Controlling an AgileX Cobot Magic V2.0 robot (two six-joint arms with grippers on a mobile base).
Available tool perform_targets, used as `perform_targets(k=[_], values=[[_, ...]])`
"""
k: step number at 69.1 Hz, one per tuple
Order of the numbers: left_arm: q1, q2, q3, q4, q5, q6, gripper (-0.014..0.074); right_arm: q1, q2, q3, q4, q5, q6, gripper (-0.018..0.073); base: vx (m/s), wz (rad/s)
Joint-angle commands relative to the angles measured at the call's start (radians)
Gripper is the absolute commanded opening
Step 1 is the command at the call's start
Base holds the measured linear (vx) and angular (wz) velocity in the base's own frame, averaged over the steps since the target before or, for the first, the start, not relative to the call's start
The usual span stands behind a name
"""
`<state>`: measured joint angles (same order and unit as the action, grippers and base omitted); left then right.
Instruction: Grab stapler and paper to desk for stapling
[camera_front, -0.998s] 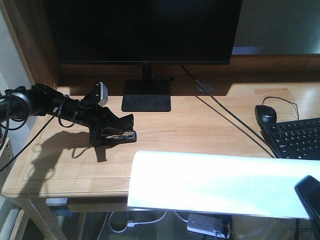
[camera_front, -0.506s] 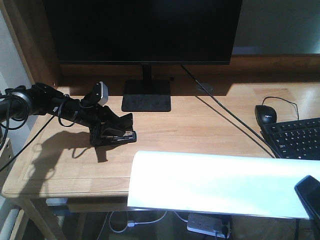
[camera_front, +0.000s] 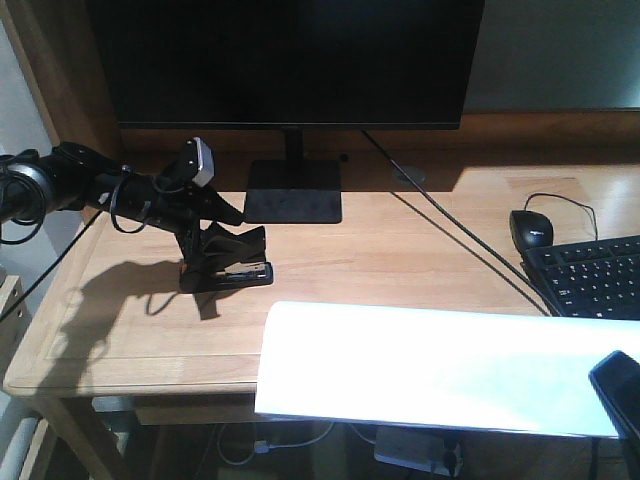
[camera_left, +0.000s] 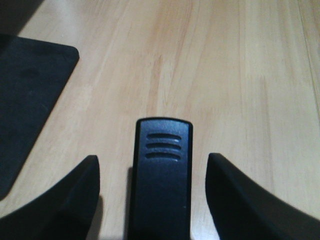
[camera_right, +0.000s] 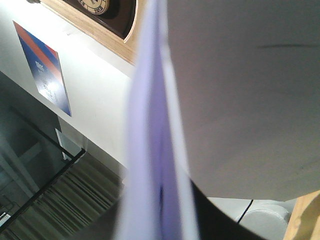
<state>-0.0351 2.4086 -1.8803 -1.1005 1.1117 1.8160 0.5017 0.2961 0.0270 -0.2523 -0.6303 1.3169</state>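
Note:
The black stapler (camera_front: 238, 272) lies flat on the desk (camera_front: 400, 260), left of centre. My left gripper (camera_front: 232, 250) straddles it from above and is open. In the left wrist view the stapler (camera_left: 162, 175) sits between the two fingers (camera_left: 65, 200) with a strip of wood showing on each side. The white paper (camera_front: 430, 365) hangs in the air over the desk's front edge, curled along its far side. My right gripper (camera_front: 622, 388) is shut on its right end. The right wrist view shows the paper (camera_right: 150, 150) edge-on, running into the right gripper (camera_right: 161, 210).
A large dark monitor (camera_front: 290, 60) stands at the back on a black base (camera_front: 293, 190), and a cable (camera_front: 450, 230) runs diagonally from it. A black mouse (camera_front: 532, 228) and keyboard (camera_front: 590, 275) sit at the right. A power strip (camera_front: 410, 445) lies below the desk.
My left arm has risen, tilting the gripper steeper over the stapler. The stapler stays on the desk. The paper and right gripper have not moved.

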Motion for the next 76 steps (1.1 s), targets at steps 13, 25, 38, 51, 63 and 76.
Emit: perform_targets(k=[13,25,38,51,63,76], values=[[-0.003,-0.123,-0.027,-0.042,0.041,-0.02,0.0359,-0.004,0.005,0.005,-0.001,-0.07,-0.01,-0.0005,0.0,0.0],[-0.006,-0.115,-0.027,0.043,0.056,-0.02,0.0156,-0.004,0.005,0.005,-0.001,-0.07,-0.01,-0.0005,0.0,0.0],[-0.008,-0.112,-0.027,0.064,0.027,-0.018,-0.0009,-0.004,0.005,0.005,-0.001,-0.07,-0.01,-0.0005,0.0,0.0],[-0.012,-0.112,-0.027,0.029,0.012,-0.018,-0.0007,-0.004,0.005,0.005,-0.001,-0.07,-0.01,-0.0005,0.0,0.0],[-0.019,-0.112,-0.027,0.024,-0.004,-0.018,-0.0006,-0.004,0.005,0.005,-0.001,-0.07,-0.01,-0.0005,0.0,0.0],[-0.019,-0.112,-0.027,0.024,0.006,-0.019,-0.0006,-0.004,0.005,0.005,-0.001,-0.07,-0.01,-0.0005,0.0,0.0]])
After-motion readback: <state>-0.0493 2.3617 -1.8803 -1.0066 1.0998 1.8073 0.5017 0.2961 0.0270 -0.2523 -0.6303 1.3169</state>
